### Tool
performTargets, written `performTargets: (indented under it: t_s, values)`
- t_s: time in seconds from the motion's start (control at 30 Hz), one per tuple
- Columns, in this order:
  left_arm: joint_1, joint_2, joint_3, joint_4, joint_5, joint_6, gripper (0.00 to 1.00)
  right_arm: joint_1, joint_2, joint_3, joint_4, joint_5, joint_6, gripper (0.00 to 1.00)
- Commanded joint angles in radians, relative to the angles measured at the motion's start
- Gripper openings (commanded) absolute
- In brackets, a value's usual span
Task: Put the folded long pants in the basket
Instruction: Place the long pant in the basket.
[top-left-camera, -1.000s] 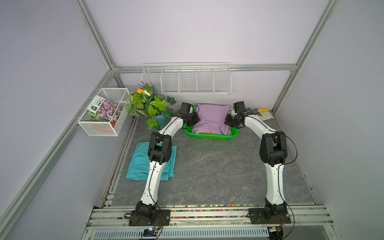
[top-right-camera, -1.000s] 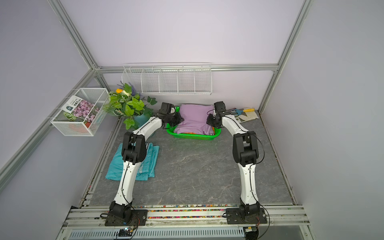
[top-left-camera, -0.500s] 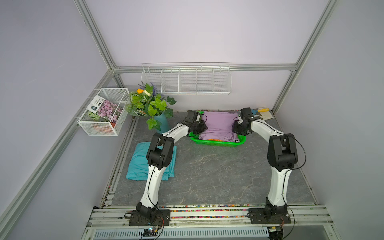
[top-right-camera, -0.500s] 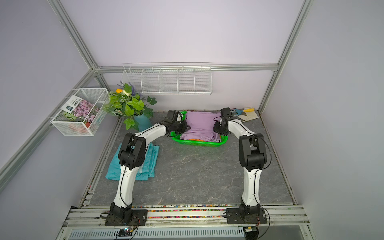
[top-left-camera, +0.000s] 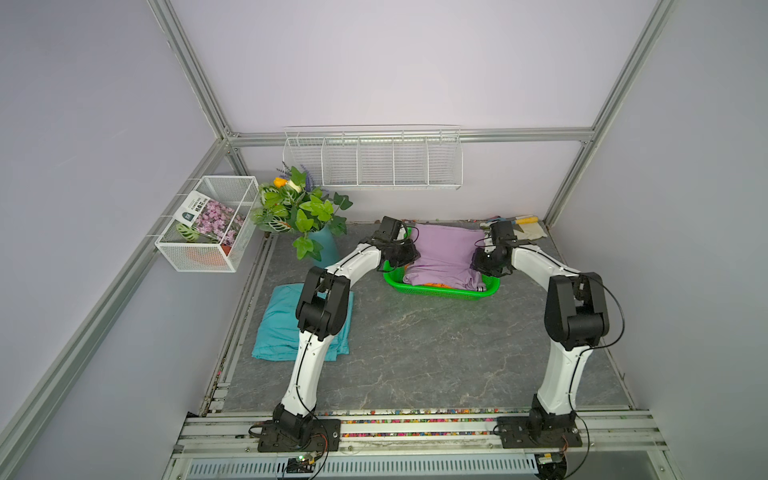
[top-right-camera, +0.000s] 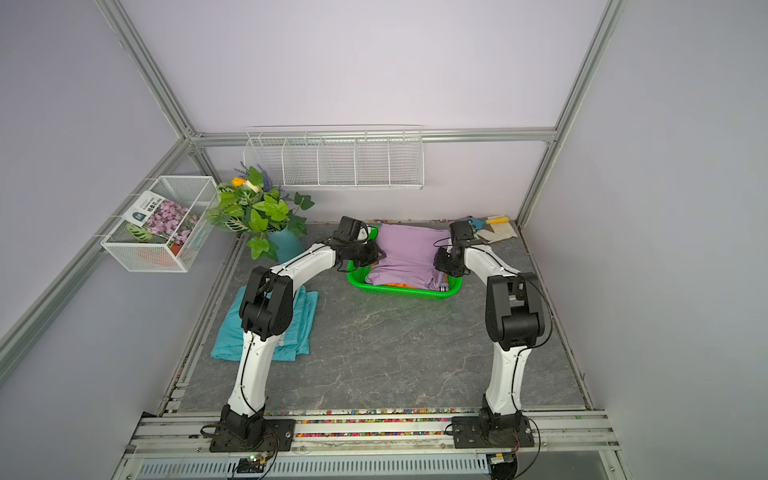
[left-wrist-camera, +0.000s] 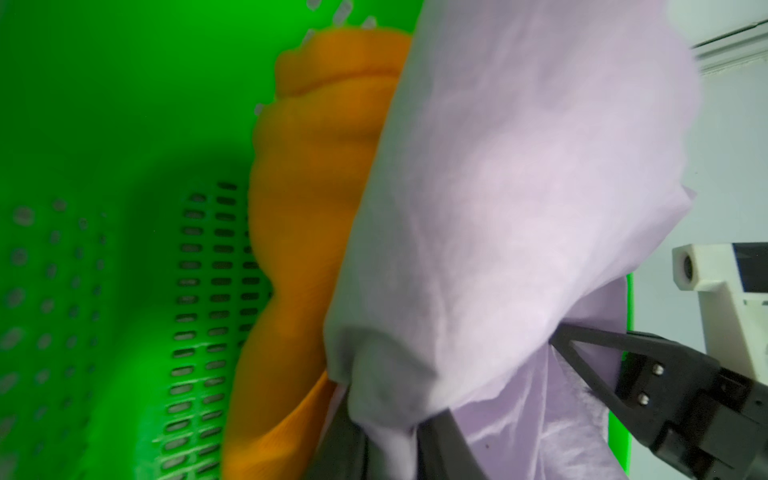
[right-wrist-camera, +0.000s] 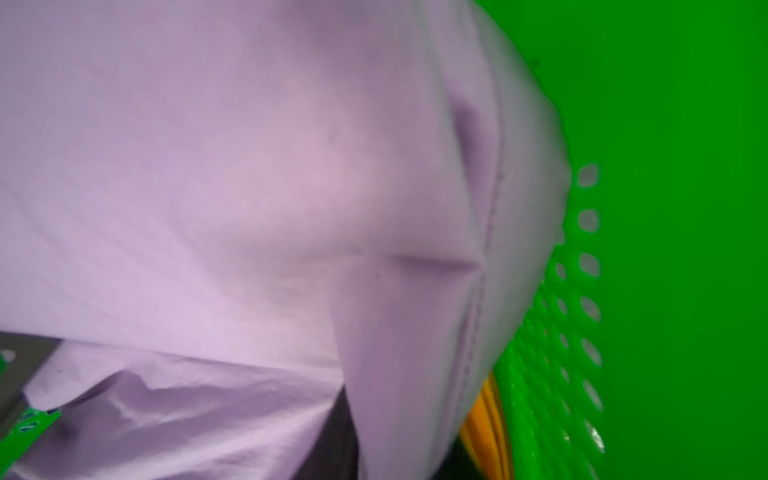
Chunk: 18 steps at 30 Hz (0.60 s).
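Note:
The green basket (top-left-camera: 440, 293) (top-right-camera: 399, 291) stands at the back middle of the table. Orange folded pants (left-wrist-camera: 303, 208) (right-wrist-camera: 486, 415) lie in it, showing as a sliver (top-left-camera: 434, 285) under the lilac folded pants (top-left-camera: 444, 253) (top-right-camera: 409, 253). My left gripper (top-left-camera: 409, 253) (left-wrist-camera: 392, 449) pinches the lilac cloth at its left edge. My right gripper (top-left-camera: 478, 262) (right-wrist-camera: 395, 449) holds a fold at its right edge. Both reach down inside the basket walls. Teal folded pants (top-left-camera: 282, 324) (top-right-camera: 303, 320) lie flat at the table's left, partly behind my left arm.
A plant in a teal vase (top-left-camera: 324, 245) stands just left of the basket. Pale gloves and tools (top-left-camera: 528, 226) lie at the back right corner. A white wire basket (top-left-camera: 208, 224) hangs on the left wall and a wire rack (top-left-camera: 374, 162) on the back wall.
Both grippers have come toward the front with the lilac pants, which now rest on the orange pants in the basket. The basket sits slightly nearer the front.

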Motion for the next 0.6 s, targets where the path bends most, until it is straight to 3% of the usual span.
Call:
performTargets:
  t_s: [0.0,0.17,0.27,0.37,0.57]
  values:
    - [0.018,0.023,0.091,-0.066,-0.031,0.031,0.28,-0.013,-0.053,0.02,-0.007,0.016,0.001,0.37]
    - [0.018,-0.013,0.172,-0.092,-0.038,0.074,0.35,-0.012,-0.138,0.066,-0.006,-0.008,-0.012,0.58]
    - [0.018,-0.043,0.208,-0.088,-0.029,0.096,0.44,-0.013,-0.169,0.115,-0.017,-0.044,-0.026,0.63]
    - [0.018,-0.057,0.25,-0.1,-0.002,0.109,0.45,-0.011,-0.195,0.165,-0.039,-0.048,-0.044,0.72]
    - [0.013,-0.115,0.271,-0.119,0.033,0.128,0.45,0.008,-0.25,0.222,-0.117,-0.001,-0.089,0.75]
